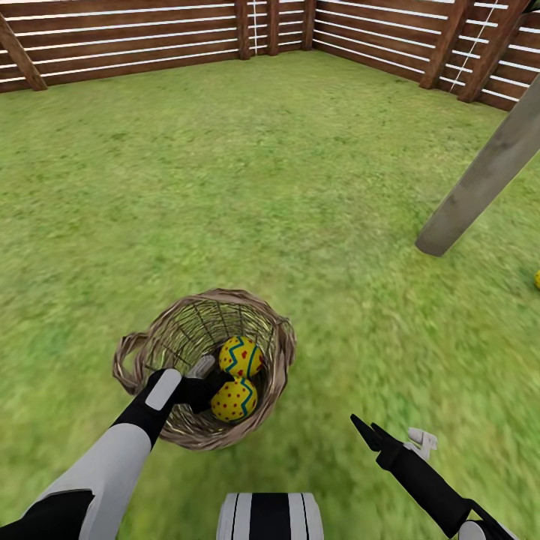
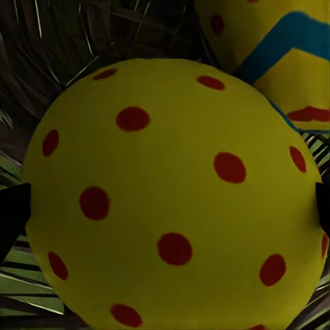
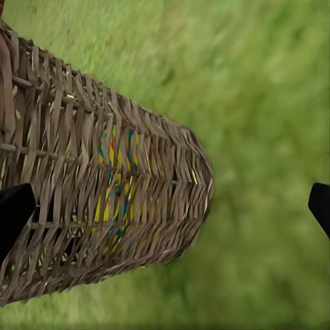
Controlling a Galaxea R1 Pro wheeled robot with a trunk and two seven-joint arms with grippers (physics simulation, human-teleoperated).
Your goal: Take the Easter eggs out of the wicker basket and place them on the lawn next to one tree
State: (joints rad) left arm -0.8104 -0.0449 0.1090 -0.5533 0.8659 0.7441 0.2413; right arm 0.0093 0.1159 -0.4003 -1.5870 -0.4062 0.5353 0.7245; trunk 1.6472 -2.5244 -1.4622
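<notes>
We have the left gripper [image 1: 204,391] lowered inside the wicker basket [image 1: 276,375], its jaws spread and straddling the near egg [image 1: 234,400]; in the left wrist view the dark fingertips [image 2: 12,213] sit at either flank of this egg [image 2: 172,199], and we cannot tell whether they already touch its shell. Just beyond the gripper, touching the near egg on its far side, lies the second egg [image 1: 241,356], marked with a blue zigzag band. Well off to the gripper's right, a third egg [image 1: 537,280] shows as a yellow spot on the lawn [image 1: 270,187], close to the base of the tree [image 1: 480,187], whose pale trunk leans across that side. We judge the step in hand to be the pickup of the second of three eggs, with one already delivered. The right gripper [image 1: 369,433] hangs with jaws apart and empty over the grass, beside the basket on its right; its wrist view looks along the woven wall [image 3: 103,199]. The next move calls for closing the left jaws squarely across the egg's widest part, then lifting straight up so that the neighbouring egg and the basket rim are not disturbed. The round shell may slip if the grip lands off-centre.
</notes>
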